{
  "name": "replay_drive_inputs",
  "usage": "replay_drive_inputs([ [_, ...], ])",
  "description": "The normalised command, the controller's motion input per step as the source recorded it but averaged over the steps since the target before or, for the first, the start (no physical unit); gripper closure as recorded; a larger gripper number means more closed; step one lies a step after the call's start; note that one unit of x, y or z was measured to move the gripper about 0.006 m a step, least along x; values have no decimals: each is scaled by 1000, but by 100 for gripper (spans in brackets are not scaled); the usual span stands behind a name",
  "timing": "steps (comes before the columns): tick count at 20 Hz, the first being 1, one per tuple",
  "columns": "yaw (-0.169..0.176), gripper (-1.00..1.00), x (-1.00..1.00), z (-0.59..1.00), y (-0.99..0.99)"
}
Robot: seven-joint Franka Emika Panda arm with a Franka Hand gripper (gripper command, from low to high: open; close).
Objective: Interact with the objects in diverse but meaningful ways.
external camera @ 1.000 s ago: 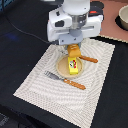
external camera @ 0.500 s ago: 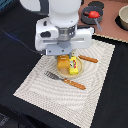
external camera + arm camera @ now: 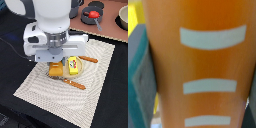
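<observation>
In the exterior view the hand is in plain sight and covers the upper part of the orange ridged block (image 3: 55,70), with fingertips showing on both sides of it. The wrist view is blurred and mostly filled by that block (image 3: 203,60), cut off at the top and bottom picture edges. The round tan plate (image 3: 84,70) is largely covered, and the red tomato (image 3: 91,14) near the counter's far edge is too small to show detail.

The arm (image 3: 50,35) has swung from the upper middle toward frame left and lower. It now holds the orange ridged block (image 3: 55,71), and the yellow box with red label (image 3: 73,65) is uncovered.
</observation>
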Motion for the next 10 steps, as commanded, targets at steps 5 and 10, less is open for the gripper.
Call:
replay_drive_inputs([
  [5,-1,100,90,135,-813],
  [10,4,100,162,-11,-797],
])
